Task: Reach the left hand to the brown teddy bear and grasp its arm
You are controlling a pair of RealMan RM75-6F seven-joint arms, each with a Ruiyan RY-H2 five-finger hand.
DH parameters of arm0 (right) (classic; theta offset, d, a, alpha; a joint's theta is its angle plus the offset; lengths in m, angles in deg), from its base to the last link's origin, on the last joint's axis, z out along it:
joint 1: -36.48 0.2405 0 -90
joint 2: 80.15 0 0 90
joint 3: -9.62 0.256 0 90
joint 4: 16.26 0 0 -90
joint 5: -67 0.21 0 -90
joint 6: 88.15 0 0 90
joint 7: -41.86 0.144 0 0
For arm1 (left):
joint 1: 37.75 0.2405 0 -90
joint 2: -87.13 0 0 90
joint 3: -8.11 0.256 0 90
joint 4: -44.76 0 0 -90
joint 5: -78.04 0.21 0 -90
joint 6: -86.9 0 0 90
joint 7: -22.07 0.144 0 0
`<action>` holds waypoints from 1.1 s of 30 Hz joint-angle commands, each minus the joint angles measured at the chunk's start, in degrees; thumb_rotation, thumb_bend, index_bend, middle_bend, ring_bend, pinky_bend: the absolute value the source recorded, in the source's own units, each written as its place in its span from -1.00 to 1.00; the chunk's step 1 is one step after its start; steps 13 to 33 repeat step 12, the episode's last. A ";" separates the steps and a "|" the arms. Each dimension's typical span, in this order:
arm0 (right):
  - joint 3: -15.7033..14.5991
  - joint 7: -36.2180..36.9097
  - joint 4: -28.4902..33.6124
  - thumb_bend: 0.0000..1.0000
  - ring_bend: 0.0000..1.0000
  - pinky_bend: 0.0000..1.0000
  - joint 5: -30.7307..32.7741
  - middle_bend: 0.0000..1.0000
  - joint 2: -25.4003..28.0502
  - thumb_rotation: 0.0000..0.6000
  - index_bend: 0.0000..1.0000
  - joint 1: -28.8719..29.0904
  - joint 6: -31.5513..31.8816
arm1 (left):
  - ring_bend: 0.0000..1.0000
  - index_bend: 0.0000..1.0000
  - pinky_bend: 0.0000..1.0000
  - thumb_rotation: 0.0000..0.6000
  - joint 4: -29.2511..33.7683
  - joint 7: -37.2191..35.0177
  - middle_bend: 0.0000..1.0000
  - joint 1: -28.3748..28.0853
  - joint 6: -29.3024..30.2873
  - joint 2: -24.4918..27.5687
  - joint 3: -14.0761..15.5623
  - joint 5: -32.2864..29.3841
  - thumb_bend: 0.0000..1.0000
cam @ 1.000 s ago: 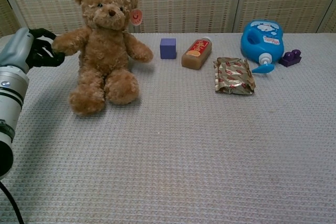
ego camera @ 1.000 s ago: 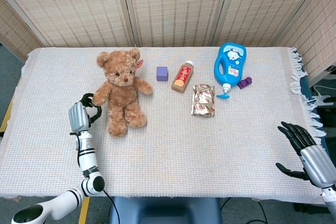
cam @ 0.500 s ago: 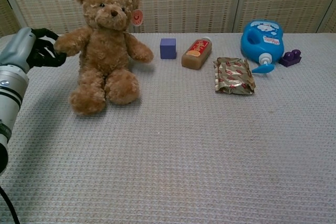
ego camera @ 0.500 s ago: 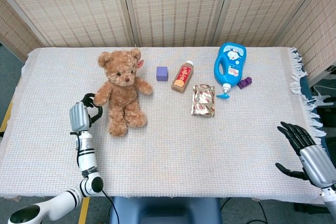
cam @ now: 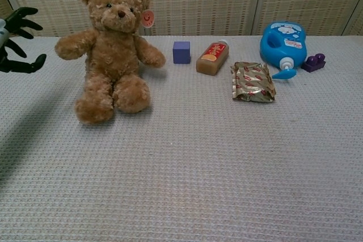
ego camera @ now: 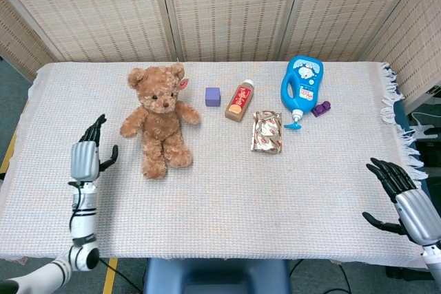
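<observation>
Fuzzy brown teddy bear (ego camera: 160, 120) sits upright on the woven white tablecloth (ego camera: 220, 197), far-left area, arms out. Left hand (ego camera: 86, 156) empty w/ fingers spread, near the bear's outstretched arm but apart from it, no contact. Right hand (ego camera: 403, 194) at near-right table edge, fingers splayed, holding nothing. Beside bear: small purple cube (ego camera: 213, 96), brown bottle w/ red label (ego camera: 239, 101), crinkled foil packet (ego camera: 267, 131), blue detergent bottle (ego camera: 301, 85) lying flat
</observation>
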 commanded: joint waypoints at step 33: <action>-0.73 -5.32 1.67 -0.82 -1.00 -0.89 1.09 -1.00 -0.83 1.00 -1.00 0.81 -4.46 | -0.93 -0.97 -0.31 1.00 19.07 17.58 -0.97 14.63 2.99 20.08 14.76 5.13 -0.20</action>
